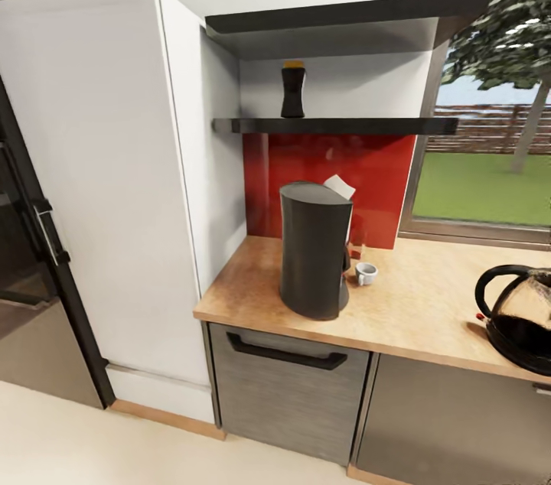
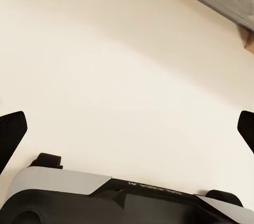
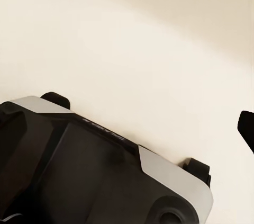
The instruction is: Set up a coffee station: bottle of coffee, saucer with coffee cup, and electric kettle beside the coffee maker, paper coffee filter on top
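Observation:
The dark coffee maker [image 1: 314, 252] stands near the left end of the wooden kitchen countertop [image 1: 428, 309]. A white paper coffee filter [image 1: 339, 186] pokes up at its top rear edge. Just right of the machine sits the small white coffee cup [image 1: 366, 273]; I cannot make out the saucer. The bottle of coffee [image 1: 292, 89] stands upright on the black kitchen shelf [image 1: 344, 125] above. The glass electric kettle [image 1: 524, 317] is at the counter's right, cut by the frame edge. My left gripper [image 2: 127, 128] is open over pale floor. My right gripper [image 3: 129, 128] shows one fingertip [image 3: 246, 128] far out, open.
A tall white cabinet [image 1: 115, 164] flanks the counter on the left, with a dark appliance [image 1: 30, 255] beyond it. A thicker grey shelf [image 1: 344, 14] hangs higher up. A drawer with a black handle [image 1: 287, 352] sits below the counter. A window [image 1: 482, 187] is at the right.

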